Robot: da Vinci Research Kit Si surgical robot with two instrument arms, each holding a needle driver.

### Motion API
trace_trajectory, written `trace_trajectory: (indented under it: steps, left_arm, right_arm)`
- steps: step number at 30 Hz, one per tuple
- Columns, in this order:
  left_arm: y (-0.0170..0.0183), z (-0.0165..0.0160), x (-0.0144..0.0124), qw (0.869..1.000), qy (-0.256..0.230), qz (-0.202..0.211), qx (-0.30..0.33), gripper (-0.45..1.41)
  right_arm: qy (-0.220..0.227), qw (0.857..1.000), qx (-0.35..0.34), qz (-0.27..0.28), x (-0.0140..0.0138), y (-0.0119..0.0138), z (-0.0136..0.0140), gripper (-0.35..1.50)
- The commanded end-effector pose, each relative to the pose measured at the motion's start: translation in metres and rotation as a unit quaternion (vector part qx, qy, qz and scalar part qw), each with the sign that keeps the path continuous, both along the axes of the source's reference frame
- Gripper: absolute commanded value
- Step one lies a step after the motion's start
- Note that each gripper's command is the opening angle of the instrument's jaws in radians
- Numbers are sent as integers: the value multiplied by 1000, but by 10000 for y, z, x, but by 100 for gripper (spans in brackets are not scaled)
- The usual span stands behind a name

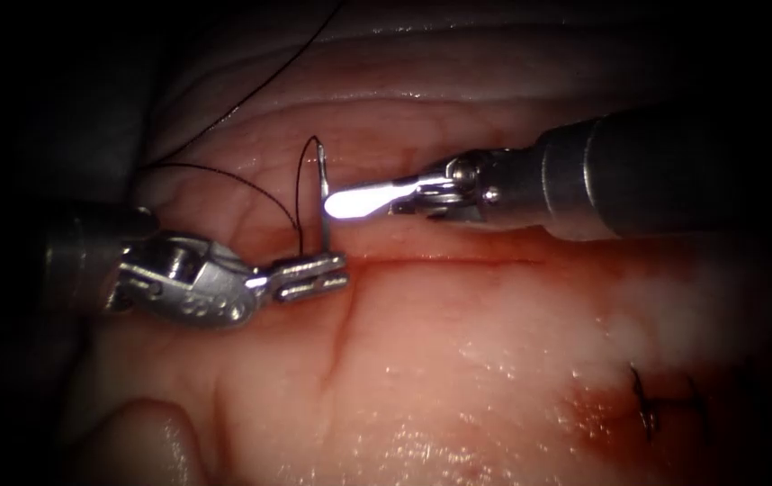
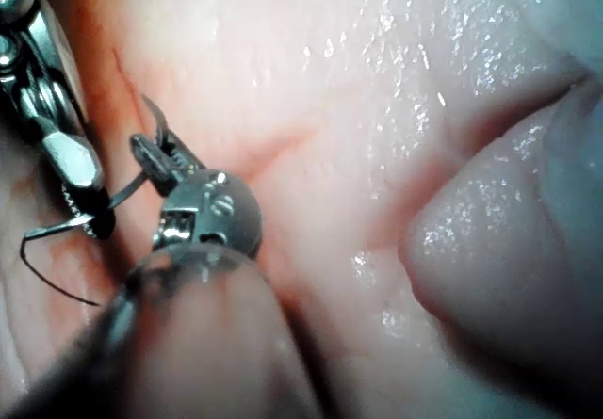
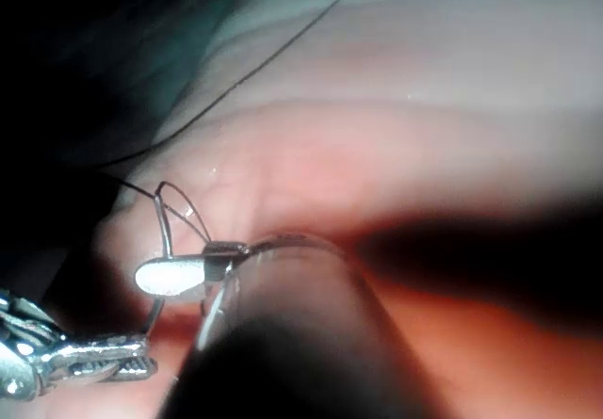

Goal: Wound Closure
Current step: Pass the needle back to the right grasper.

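The curved needle (image 1: 322, 193) stands upright over the tissue (image 1: 458, 360), out of it, just above the left end of the cut (image 1: 458, 261). My left tool (image 1: 312, 275) comes from the left, jaws shut on the needle near its lower, pointed end. My right tool (image 1: 330, 205) reaches in from the right and its jaws close on the needle's middle. Black thread (image 1: 300, 180) leaves the needle's top end, loops down and trails off to the upper left. In the left wrist view the needle (image 2: 127, 191) runs between the left tool (image 2: 155, 151) and the right tool (image 2: 89, 214). The right wrist view shows the needle (image 3: 166, 231) crossing the right tool (image 3: 165, 276).
A finished stitch (image 1: 654, 405) with dark thread ends sits at the lower right. Red fluid (image 1: 602, 270) stains the tissue along and below the cut. A raised fold of tissue (image 1: 494, 99) runs behind the tools.
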State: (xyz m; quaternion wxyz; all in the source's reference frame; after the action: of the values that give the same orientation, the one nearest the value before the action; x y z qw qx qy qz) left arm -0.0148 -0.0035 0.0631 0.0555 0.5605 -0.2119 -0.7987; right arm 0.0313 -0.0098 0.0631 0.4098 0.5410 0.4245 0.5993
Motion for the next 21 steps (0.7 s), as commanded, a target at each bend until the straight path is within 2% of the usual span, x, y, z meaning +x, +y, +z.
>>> trace_trajectory:
  steps: [1, 4, 19, 21]
  left_arm:
    - [-1, 5, -6, 1000, 1, 1, 0, -45]
    - [-1, 5, -6, 1000, 2, 2, 1, -45]
    - [-2, 4, -9, 1000, 6, 3, -1, -45]
    - [-3, 2, -11, 1000, 7, 1, -1, -45]
  right_arm:
    - [5, 1000, -1, -2, 10, -1, 4, 125]
    - [18, 1000, -1, -3, 15, -1, 4, 115]
    - [20, 1000, -1, 1, 26, -1, 1, 108]
    - [18, 1000, 0, 2, 26, 0, 1, 100]
